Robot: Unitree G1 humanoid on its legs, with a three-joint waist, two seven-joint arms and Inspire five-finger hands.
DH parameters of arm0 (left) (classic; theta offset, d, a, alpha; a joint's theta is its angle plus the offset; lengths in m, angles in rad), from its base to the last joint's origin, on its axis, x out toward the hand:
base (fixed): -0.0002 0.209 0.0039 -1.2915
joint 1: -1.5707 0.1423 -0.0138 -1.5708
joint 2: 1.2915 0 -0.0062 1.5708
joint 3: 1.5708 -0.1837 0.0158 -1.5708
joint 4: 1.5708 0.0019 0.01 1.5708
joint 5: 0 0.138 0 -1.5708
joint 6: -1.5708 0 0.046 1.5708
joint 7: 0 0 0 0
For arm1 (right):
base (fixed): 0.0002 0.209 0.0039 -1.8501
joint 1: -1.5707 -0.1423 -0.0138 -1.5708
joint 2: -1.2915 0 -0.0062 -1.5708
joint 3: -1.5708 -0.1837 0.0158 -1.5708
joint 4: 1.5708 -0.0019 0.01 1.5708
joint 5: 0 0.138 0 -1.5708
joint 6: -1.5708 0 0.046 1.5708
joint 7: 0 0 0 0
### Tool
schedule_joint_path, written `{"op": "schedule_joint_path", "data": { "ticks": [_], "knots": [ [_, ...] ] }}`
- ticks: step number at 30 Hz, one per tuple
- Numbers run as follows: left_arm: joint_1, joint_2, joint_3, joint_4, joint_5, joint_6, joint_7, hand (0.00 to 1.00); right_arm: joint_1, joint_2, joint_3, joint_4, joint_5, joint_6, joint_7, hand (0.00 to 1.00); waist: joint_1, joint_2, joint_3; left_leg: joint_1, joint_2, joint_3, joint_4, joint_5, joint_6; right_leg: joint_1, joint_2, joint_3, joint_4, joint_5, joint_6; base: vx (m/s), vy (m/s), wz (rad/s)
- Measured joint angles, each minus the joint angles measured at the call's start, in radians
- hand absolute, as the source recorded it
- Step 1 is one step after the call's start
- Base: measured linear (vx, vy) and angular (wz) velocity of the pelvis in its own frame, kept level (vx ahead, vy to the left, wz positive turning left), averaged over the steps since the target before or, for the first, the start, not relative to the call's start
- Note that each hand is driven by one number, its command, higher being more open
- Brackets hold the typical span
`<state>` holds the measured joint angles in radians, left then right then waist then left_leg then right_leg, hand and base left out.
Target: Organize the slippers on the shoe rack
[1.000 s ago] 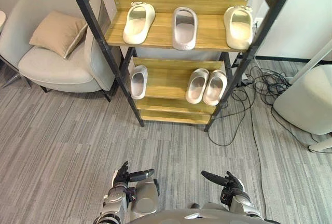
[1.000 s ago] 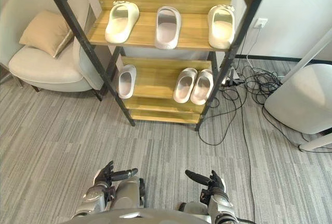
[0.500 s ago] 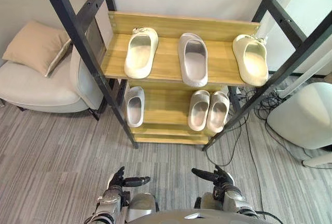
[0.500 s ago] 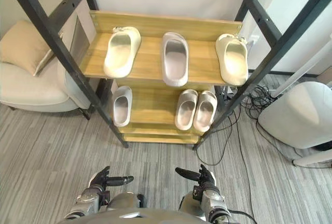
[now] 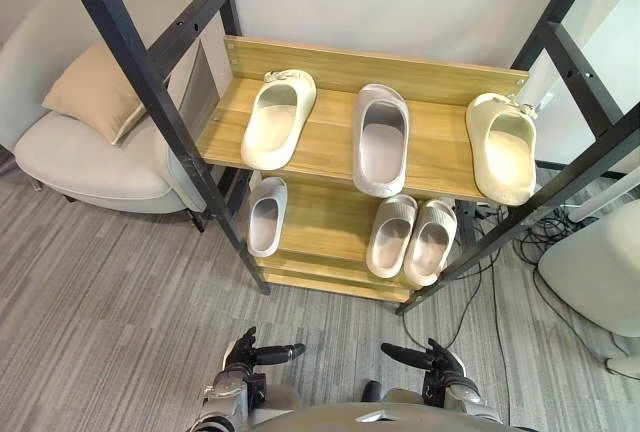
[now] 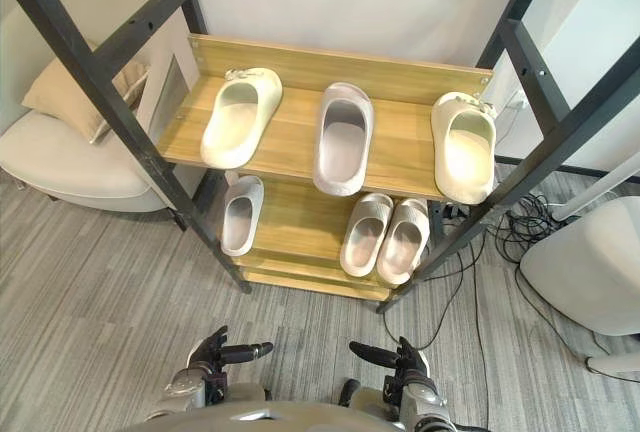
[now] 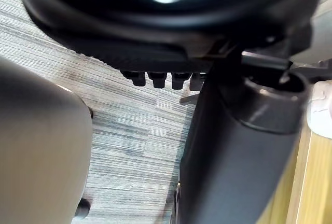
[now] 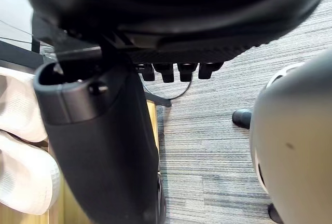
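Note:
A wooden shoe rack (image 5: 445, 77) with black posts stands in front of me. Three slippers lie apart on its upper shelf: a cream slipper (image 5: 277, 118) on the left, a grey slipper (image 5: 380, 138) in the middle and a second cream slipper (image 5: 505, 147) on the right. On the lower shelf a single grey slipper (image 5: 265, 216) lies at the left, and a grey pair (image 5: 410, 239) sits side by side at the right. My left hand (image 5: 250, 357) and right hand (image 5: 432, 360) hang low over the carpet, open and holding nothing, well short of the rack.
A pale armchair (image 5: 85, 152) with a beige cushion (image 5: 95, 92) stands left of the rack. To the right a white rounded seat (image 5: 600, 272) sits on the floor, with loose cables (image 5: 530, 242) beside it. Grey carpet (image 5: 120, 292) stretches between me and the rack.
The camera has come closer to the rack and looks more steeply down on it. No slipper has moved. Both hands stay low, open and holding nothing.

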<state>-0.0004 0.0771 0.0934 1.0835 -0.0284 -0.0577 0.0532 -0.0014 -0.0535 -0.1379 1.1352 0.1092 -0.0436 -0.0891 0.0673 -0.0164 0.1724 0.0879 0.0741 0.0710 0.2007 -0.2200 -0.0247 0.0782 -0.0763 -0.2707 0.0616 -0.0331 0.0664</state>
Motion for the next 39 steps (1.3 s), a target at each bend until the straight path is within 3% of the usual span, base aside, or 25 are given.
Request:
{"op": "schedule_joint_path", "data": {
  "ticks": [3,9,14,20,25,33,39],
  "knots": [
    [-0.003,0.003,-0.011,0.001,0.000,0.000,0.001,1.00,0.005,-0.002,0.008,-0.001,-0.001,0.000,0.004,1.00,0.001,0.001,-0.001,-0.007,-0.019,-0.010,-0.003,0.005,0.009,0.019,-0.010,-0.008,-0.052,0.027,0.008,0.01,0.082,0.13],
    [-0.017,0.015,-0.087,0.001,0.040,-0.008,-0.007,1.00,-0.033,-0.024,0.282,-0.029,-0.080,0.000,0.041,1.00,0.010,0.000,-0.002,-0.030,-0.049,-0.064,-0.003,0.020,0.025,0.046,-0.025,-0.050,-0.110,0.058,0.005,-0.03,0.039,0.22],
    [-0.022,0.015,-0.118,0.000,0.059,-0.023,-0.005,1.00,-0.092,-0.018,0.554,-0.206,-0.107,-0.015,0.100,1.00,0.024,0.000,-0.002,-0.045,-0.058,-0.083,-0.004,0.039,0.032,0.047,-0.026,-0.059,-0.135,0.080,-0.002,-0.07,0.010,0.07],
    [-0.026,0.012,-0.128,-0.010,0.072,-0.030,0.011,1.00,-0.130,-0.024,0.727,-0.378,-0.070,-0.031,0.176,1.00,0.045,-0.007,-0.001,-0.057,-0.066,-0.118,-0.031,0.075,0.029,0.045,-0.029,-0.087,-0.146,0.098,-0.011,-0.10,0.002,0.18],
    [-0.029,0.015,-0.141,-0.010,0.081,-0.035,0.025,1.00,-0.131,-0.074,0.868,-0.639,0.014,-0.031,0.229,1.00,0.049,-0.018,0.001,-0.047,-0.065,-0.136,-0.077,0.110,0.019,0.040,-0.027,-0.090,-0.146,0.105,-0.012,-0.10,-0.011,0.07],
    [-0.041,0.021,-0.163,0.010,0.083,-0.042,0.047,1.00,-0.130,-0.160,0.847,-1.182,0.131,-0.094,0.239,1.00,0.047,-0.019,0.000,-0.037,-0.053,-0.136,-0.114,0.131,0.010,0.028,-0.018,-0.080,-0.140,0.107,-0.013,-0.01,-0.004,-0.01],
    [-0.043,0.028,-0.170,0.020,0.100,-0.042,0.049,1.00,-0.170,-0.208,0.583,-1.461,0.205,-0.180,0.184,1.00,0.031,-0.019,0.000,-0.020,-0.048,-0.119,-0.113,0.130,0.010,0.027,-0.016,-0.036,-0.123,0.103,-0.018,0.02,0.027,-0.09]
  ]
}}
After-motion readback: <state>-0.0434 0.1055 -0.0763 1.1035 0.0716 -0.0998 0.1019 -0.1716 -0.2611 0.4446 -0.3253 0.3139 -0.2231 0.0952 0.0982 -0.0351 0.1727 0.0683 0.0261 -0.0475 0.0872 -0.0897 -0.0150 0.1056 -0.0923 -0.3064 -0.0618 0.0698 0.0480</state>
